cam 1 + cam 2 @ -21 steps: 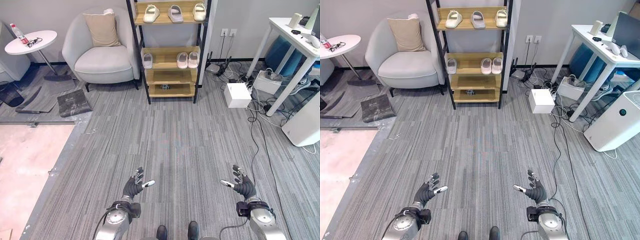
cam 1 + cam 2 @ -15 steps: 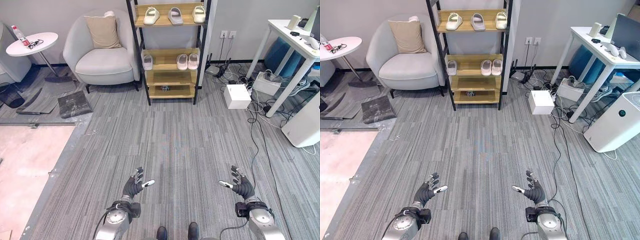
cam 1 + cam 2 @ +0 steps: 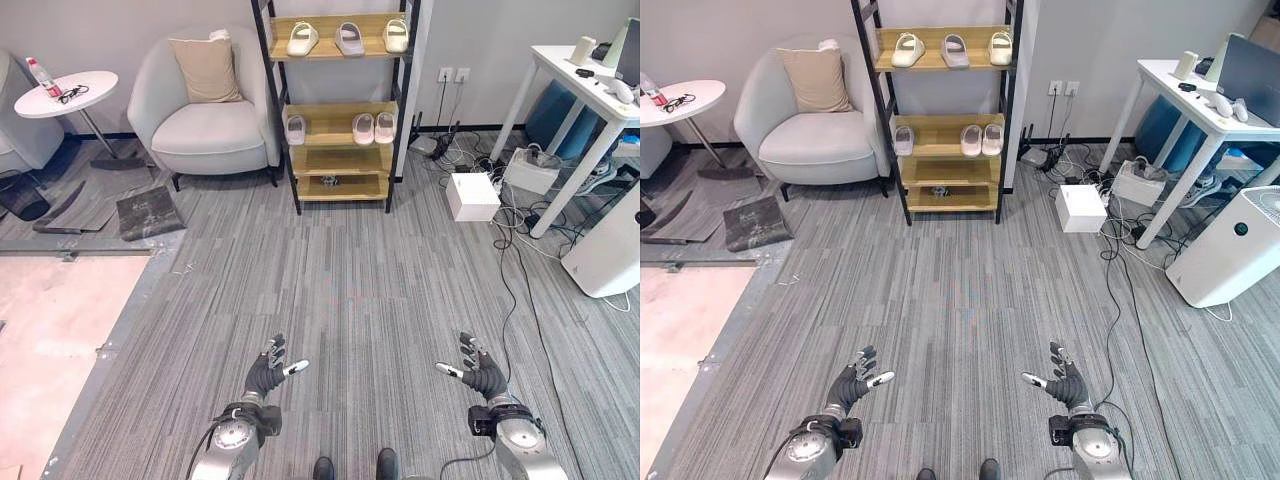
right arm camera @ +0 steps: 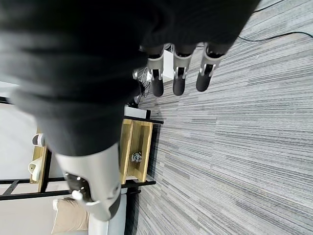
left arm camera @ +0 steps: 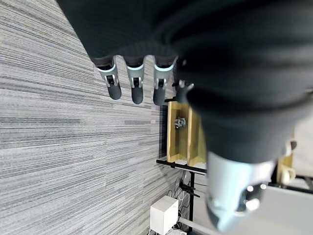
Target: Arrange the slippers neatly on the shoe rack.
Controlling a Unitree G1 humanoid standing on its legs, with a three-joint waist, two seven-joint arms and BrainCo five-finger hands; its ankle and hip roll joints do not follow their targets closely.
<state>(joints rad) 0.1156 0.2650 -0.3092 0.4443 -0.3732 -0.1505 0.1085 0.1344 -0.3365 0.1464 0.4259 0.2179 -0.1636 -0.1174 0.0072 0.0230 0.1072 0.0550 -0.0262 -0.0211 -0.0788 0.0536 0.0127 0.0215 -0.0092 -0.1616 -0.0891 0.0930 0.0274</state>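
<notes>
Six pale slippers resting on the black-framed wooden shoe rack (image 3: pixel 340 110): three on its top shelf, namely a cream slipper (image 3: pixel 302 38), a grey slipper (image 3: pixel 349 38) and another cream slipper (image 3: pixel 396 35); three on its middle shelf, namely a lone white slipper (image 3: pixel 295 128) toward the left post and a pink pair (image 3: pixel 374 126) side by side toward the right. Lowest shelf holding a small dark object (image 3: pixel 330 180), too small to identify. Just left of the rack, a light grey armchair (image 3: pixel 205 115) with a beige cushion (image 3: pixel 206 68). Right of the rack, a white box (image 3: pixel 471 195) on the grey striped carpet. Well in front of the rack, left hand (image 3: pixel 267 372) and right hand (image 3: pixel 480 371) hovering above carpet, fingers spread and straight, holding nothing.
</notes>
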